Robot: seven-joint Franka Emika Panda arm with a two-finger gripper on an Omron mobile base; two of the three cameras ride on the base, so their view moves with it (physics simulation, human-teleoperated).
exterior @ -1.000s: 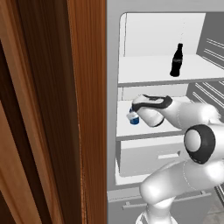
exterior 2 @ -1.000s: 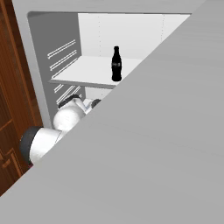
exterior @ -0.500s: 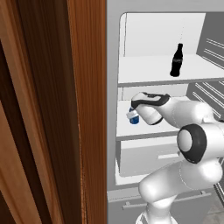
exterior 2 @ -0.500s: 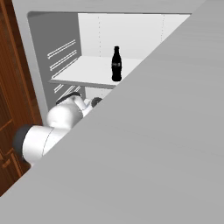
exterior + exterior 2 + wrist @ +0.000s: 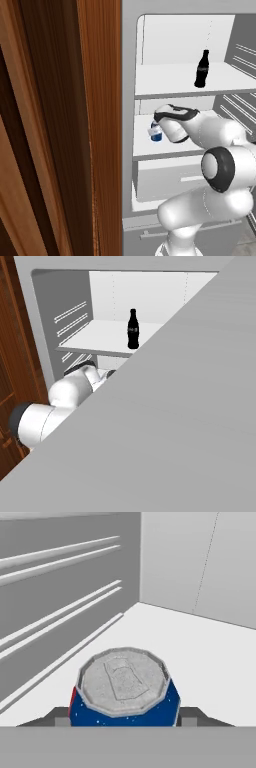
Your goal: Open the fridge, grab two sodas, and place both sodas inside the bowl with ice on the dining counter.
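The fridge [image 5: 129, 60] stands open, showing its white shelves. On the middle shelf stands a small blue can [image 5: 156, 132] of soda. My gripper [image 5: 161, 126] reaches in from the right and is shut on the blue can. In the hand view the blue can [image 5: 124, 693] sits upright between my gripper [image 5: 125, 720], with one dark fingertip [image 5: 61, 720] pressed against each side. A slim black cola bottle [image 5: 201, 69] stands upright on the shelf above and to the right, and the bottle [image 5: 132, 330] also shows in the right base view. The bowl and the dining counter are out of view.
A brown wooden cabinet [image 5: 60, 125] rises close on the left of the fridge. The open grey fridge door [image 5: 190, 421] covers much of the right base view. A white drawer [image 5: 165, 177] sits below the can's shelf. Ribbed side walls [image 5: 55, 597] close in the shelf.
The jaws have closed in onto the blue can. The arm's elbow has shifted slightly; the can has shifted slightly to the right, and the bottle stays in place.
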